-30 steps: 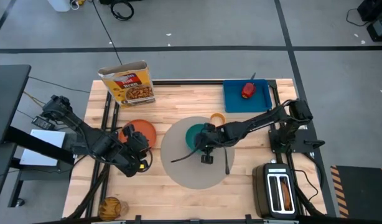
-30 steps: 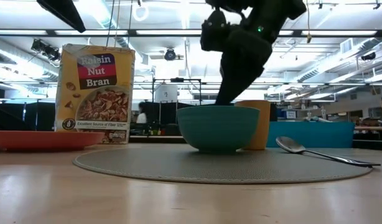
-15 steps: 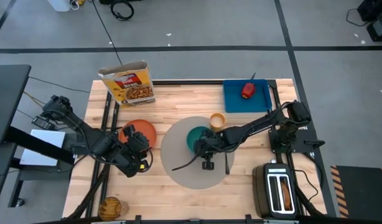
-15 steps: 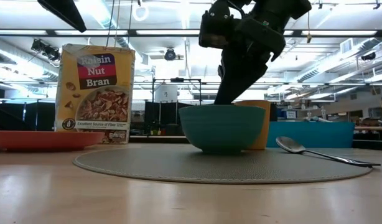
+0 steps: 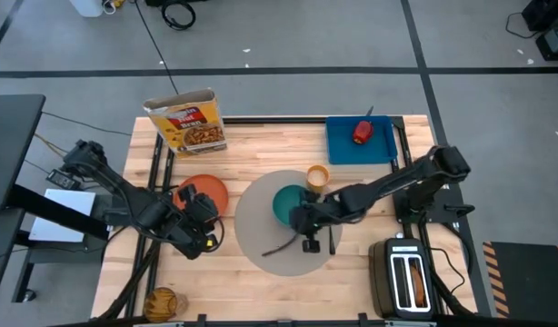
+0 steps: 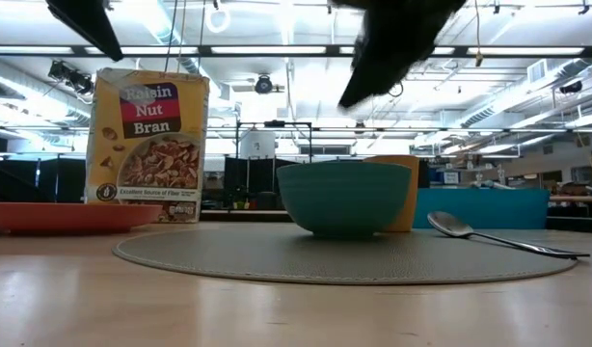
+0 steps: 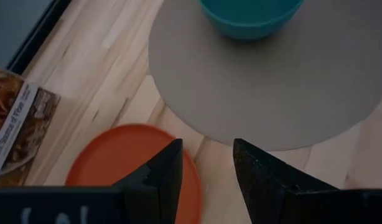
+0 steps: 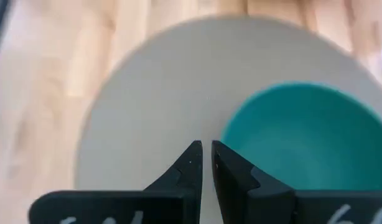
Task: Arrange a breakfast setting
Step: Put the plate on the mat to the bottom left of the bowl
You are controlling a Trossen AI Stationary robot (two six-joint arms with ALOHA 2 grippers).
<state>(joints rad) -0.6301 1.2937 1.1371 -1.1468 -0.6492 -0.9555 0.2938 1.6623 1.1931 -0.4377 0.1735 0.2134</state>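
Observation:
The teal bowl stands on the round grey mat, with the small orange cup just beyond it. The metal spoon lies on the mat's right part. My right gripper hovers shut above the mat, beside the bowl's near side, holding nothing. The orange plate lies on the wood left of the mat. My left gripper hangs open above the plate's near edge. The red apple sits on the blue board. The round bread lies at the near left corner.
A cereal box stands at the far left. The black toaster fills the near right corner. Bare wood shows between the plate and the mat and along the near edge.
My right gripper has risen from the bowl's rim and drawn back toward the table's near edge, staying shut. The bowl stays upright on the mat.

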